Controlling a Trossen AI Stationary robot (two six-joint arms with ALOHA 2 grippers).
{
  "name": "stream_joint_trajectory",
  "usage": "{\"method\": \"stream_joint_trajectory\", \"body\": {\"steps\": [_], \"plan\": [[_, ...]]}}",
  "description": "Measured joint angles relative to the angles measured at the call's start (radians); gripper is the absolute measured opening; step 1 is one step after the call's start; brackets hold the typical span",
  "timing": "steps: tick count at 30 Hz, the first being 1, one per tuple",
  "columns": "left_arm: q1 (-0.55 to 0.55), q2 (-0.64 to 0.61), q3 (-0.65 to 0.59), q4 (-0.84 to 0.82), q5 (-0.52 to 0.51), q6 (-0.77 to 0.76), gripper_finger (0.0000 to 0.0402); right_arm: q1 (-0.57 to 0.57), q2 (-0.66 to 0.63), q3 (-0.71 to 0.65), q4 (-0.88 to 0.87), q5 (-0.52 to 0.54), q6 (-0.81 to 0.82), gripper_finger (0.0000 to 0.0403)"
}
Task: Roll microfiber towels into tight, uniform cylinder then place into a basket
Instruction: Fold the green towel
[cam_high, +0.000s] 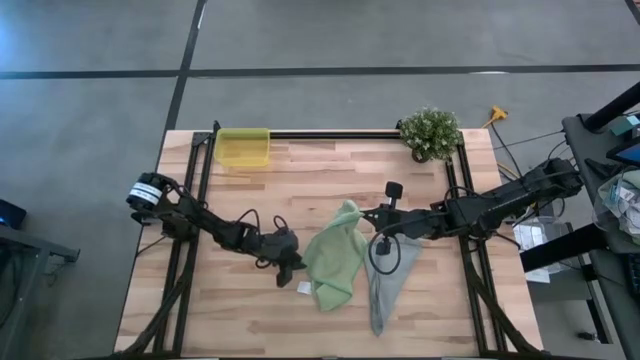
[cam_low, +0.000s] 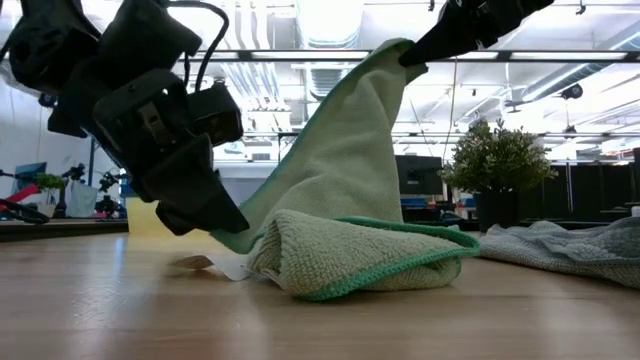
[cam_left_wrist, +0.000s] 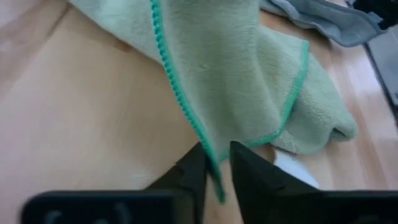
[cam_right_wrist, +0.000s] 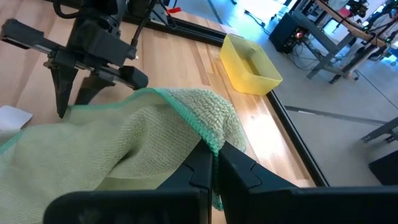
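The light green towel (cam_high: 335, 258) lies bunched on the table, with one corner raised and its white tag (cam_high: 305, 288) on the wood. My right gripper (cam_high: 362, 214) is shut on the raised corner, above the table's middle. My left gripper (cam_high: 292, 268) is low at the towel's left side, closing on its stitched edge. The grey-blue towel (cam_high: 385, 280) lies crumpled flat on the table, just right of the green one and partly under my right arm. The yellow basket (cam_high: 243, 147) stands at the far left edge. My left gripper is closing on the green towel's stitched left edge (cam_left_wrist: 211, 163) between its two fingers, one layer as far as shows. The fingers come slanting down from the table's left, close above the wood. The cloth rises from them toward the raised corner. My right gripper pinches the green towel's far corner at its stitched hem (cam_right_wrist: 210, 140) between its two fingers, coming from the table's right. The corner (cam_low: 398, 48) is lifted high. The cloth slopes down from it, and the towel's near part (cam_low: 370, 260) rests folded on the table.
A potted plant (cam_high: 430, 132) stands at the far right corner, beside the black frame rail (cam_high: 330, 134) along the far edge. Bare wood (cam_high: 220, 320) lies near the front left.
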Motion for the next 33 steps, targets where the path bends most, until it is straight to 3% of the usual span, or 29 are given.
{"method": "stream_joint_trajectory", "body": {"steps": [3,18,24,30,33], "plan": [[0.0,-0.007,0.006,-0.002,0.009,0.037,0.0007,0.0,0.0,0.0,-0.005,0.0,0.0,0.0009],[-0.031,-0.168,0.083,0.0,-0.046,0.142,0.0001,-0.001,0.0,0.0,-0.021,0.028,0.007,0.0009],[-0.138,-0.243,0.141,0.003,-0.093,0.264,0.0001,0.024,0.0,0.0,-0.016,0.035,-0.018,0.0009],[-0.301,-0.322,0.151,0.104,-0.093,0.441,0.0001,0.109,-0.001,0.003,0.007,-0.109,-0.106,0.0009],[-0.374,-0.365,0.147,0.098,-0.145,0.506,0.0001,0.151,-0.002,0.015,0.053,-0.099,-0.141,0.0009]]}}
